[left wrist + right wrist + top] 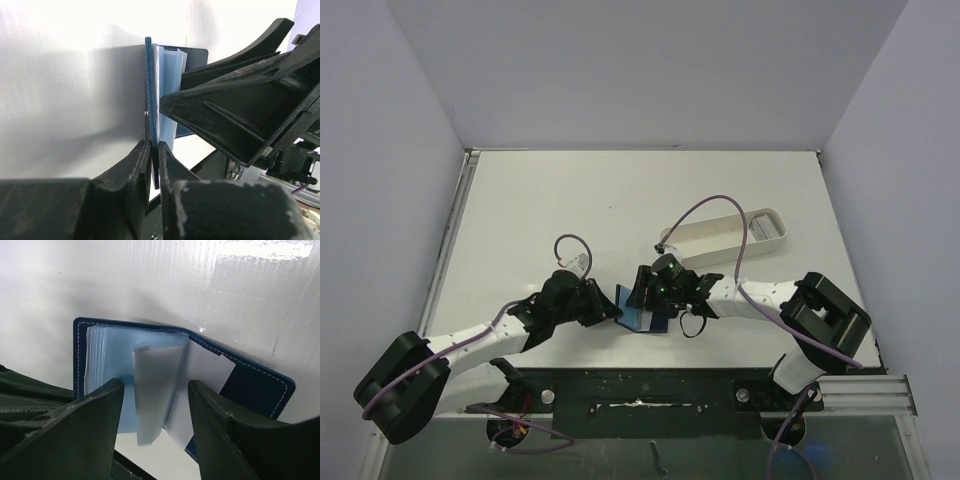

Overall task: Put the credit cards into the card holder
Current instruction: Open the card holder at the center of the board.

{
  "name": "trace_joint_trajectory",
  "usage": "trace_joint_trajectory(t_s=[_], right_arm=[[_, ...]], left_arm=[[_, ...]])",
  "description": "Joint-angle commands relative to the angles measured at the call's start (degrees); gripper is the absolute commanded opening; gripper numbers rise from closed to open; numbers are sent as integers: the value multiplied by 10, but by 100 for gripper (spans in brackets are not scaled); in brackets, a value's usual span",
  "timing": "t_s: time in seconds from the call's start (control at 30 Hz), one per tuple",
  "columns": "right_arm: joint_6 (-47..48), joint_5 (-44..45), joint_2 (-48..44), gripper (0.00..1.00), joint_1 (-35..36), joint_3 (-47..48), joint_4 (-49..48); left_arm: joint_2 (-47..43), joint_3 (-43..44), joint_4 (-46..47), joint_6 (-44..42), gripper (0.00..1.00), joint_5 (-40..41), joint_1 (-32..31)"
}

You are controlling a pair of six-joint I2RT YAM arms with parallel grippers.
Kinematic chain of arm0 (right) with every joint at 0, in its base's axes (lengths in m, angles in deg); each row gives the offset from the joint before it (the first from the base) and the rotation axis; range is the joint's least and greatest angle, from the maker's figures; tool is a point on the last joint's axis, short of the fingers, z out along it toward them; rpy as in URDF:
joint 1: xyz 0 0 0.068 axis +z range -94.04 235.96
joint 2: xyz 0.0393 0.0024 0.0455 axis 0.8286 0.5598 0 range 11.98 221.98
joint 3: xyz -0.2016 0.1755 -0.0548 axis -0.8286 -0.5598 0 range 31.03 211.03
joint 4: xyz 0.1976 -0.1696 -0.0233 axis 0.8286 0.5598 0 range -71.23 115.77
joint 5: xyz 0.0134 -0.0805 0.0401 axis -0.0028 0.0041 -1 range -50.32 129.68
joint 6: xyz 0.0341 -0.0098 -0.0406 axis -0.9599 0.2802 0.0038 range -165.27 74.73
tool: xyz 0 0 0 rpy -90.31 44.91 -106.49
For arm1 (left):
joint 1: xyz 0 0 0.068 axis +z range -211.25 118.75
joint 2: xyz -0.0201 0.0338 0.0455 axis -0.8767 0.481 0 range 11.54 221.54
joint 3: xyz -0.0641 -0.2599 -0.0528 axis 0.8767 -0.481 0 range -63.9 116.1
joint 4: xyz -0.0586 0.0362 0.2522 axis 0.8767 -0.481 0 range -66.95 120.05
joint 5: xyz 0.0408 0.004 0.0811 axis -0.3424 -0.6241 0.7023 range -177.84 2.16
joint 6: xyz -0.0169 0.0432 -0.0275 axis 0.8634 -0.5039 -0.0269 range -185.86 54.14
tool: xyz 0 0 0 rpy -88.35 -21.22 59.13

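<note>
Near the front edge of the table [620, 200], the card holder [640, 318] is held open.

From above, you see it only as a small blue patch on the white surface, with your left gripper [607, 308] at its left side and your right gripper [655, 292] over it. Both arms bend inward from their bases, and a long white tray [725, 236] lies well apart behind. Your left wrist view adds what the top view hides: the holder stands on edge, its navy cover clamped between the left fingers [142, 162], with pale blue sleeves fanning to the right. Your right wrist view shows the inside: a navy cover with light stitching and a stack of light blue translucent sleeves. One sleeve hangs loose between the right fingers [95, 410], which stand wide apart.
</note>
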Motion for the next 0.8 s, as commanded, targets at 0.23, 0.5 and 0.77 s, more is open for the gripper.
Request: trace_joint_trajectory(t_s=[0.23,0.5,0.77], right_arm=[[3,17,9,53,-3,-4,-1],[3,27,6,52,-3,-12,5],[3,53,-5,50,-3,-10,35]], left_arm=[[-6,5,28,-1,15,5,-1],[4,9,38,-4,0,5,-1],[-8,-1,54,-3,0,2,-1]])
